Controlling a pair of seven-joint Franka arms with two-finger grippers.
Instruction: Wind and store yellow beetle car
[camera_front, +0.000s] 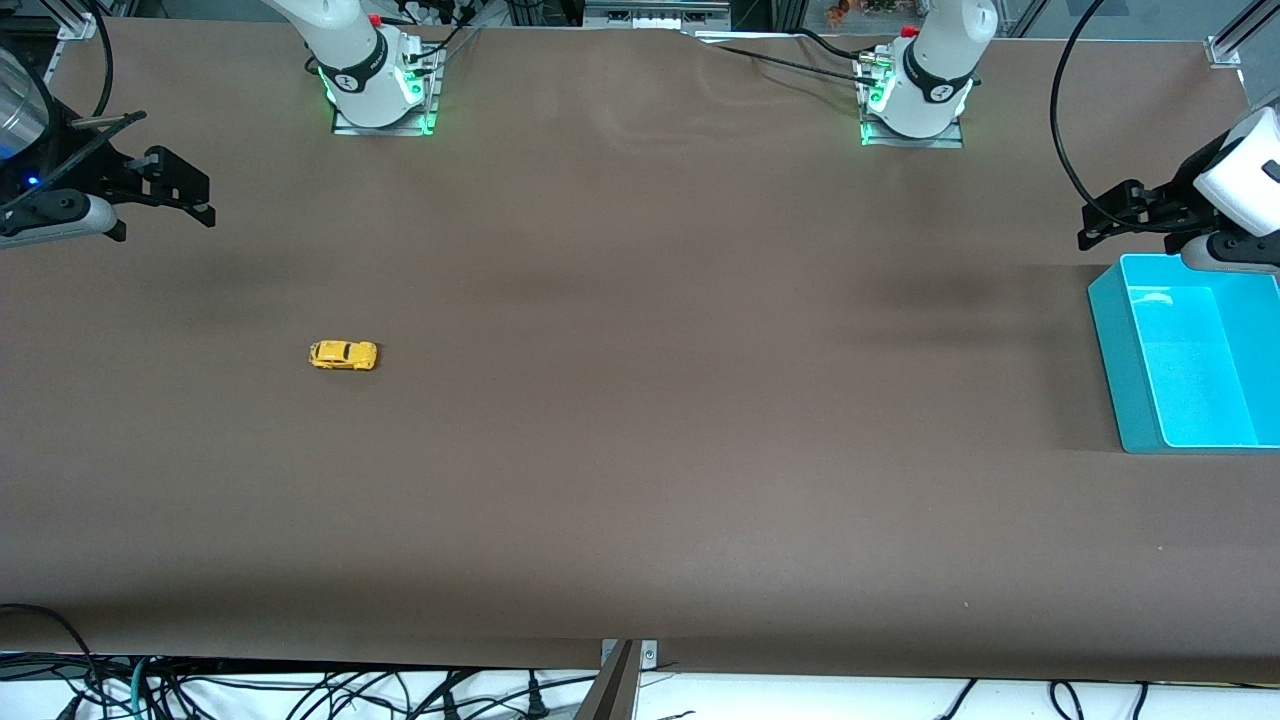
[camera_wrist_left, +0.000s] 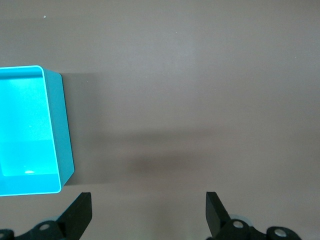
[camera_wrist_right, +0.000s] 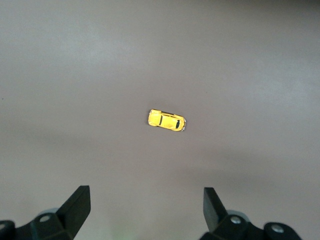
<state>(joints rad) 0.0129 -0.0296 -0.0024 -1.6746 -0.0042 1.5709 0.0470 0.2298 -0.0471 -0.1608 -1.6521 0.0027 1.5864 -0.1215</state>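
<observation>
Nothing is held yet: I see the yellow beetle car sitting alone on its wheels on the brown table, toward the right arm's end, well apart from the turquoise bin at the left arm's end. My right gripper hangs over the table at its own end with fingers spread wide and empty; in its wrist view the car shows ahead of the open fingertips. My left gripper waits just beside the bin's rim, fingers likewise apart with nothing between them.

I judge the car light, rigid and smooth, so it could squirt out of a careless pinch or roll off on its wheels. I would take it across the body flanks, between the wheel arches, jaws square to its long axis, and close gently. The bin looks empty, so storing should need only a drop once the winding is done
</observation>
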